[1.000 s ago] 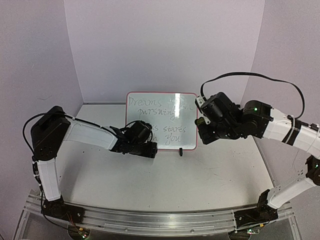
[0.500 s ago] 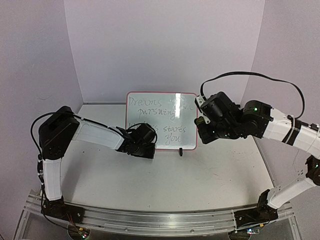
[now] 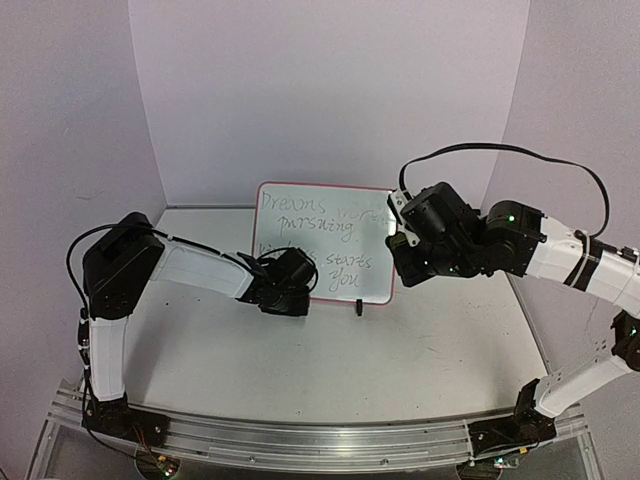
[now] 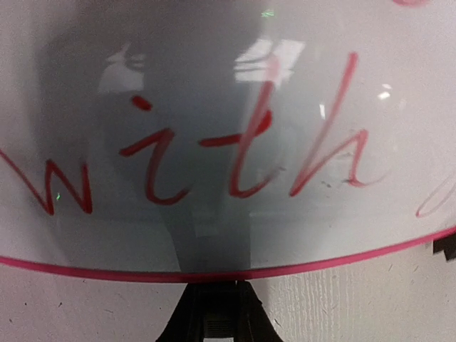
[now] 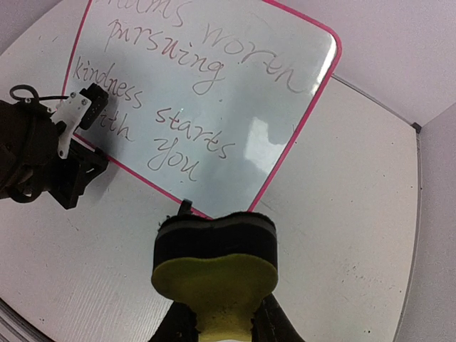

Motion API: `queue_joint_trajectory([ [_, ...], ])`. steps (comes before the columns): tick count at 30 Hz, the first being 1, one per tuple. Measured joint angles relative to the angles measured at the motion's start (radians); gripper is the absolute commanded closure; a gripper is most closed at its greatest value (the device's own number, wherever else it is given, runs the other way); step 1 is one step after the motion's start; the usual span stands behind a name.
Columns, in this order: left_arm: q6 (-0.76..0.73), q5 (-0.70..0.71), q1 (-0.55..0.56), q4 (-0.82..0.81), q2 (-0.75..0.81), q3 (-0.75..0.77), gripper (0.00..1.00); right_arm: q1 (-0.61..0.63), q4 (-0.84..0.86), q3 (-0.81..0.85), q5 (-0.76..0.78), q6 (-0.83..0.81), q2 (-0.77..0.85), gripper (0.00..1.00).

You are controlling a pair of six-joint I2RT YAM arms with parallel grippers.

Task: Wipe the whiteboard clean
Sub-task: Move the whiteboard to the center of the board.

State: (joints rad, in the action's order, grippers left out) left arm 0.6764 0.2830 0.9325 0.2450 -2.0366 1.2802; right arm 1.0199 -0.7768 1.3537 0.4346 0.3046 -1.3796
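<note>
Left claw (image 4: 214, 291) is finishing its closing, jaws apparently pinching the bottom frame of the whiteboard (image 3: 330, 240) standing directly ahead of it. Right claw (image 5: 217, 322) is clamping the eraser (image 5: 216, 267), with the board ahead-left. Wiping pressure is risking pivoting or tipping the board out of that thin pinch.

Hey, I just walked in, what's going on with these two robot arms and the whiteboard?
The left gripper looks clamped on the lower edge of the whiteboard, apparently to steady it. The right gripper holds a yellow-and-black eraser beside the board's right edge, not yet on the surface. The handwritten lines all look intact, so the wiping has not begun.
</note>
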Motion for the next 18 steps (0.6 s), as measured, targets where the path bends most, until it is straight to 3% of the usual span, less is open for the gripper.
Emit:
queue_joint_trajectory([
  [8, 0.058, 0.049, 0.030, 0.062, -0.028, 0.050, 1.00, 0.000, 0.011, 0.000, -0.006, -0.008, 0.000, 0.99],
  [18, 0.240, 0.114, 0.112, 0.256, -0.106, 0.210, 1.00, 0.000, 0.014, 0.000, -0.006, -0.012, 0.000, 0.99],
])
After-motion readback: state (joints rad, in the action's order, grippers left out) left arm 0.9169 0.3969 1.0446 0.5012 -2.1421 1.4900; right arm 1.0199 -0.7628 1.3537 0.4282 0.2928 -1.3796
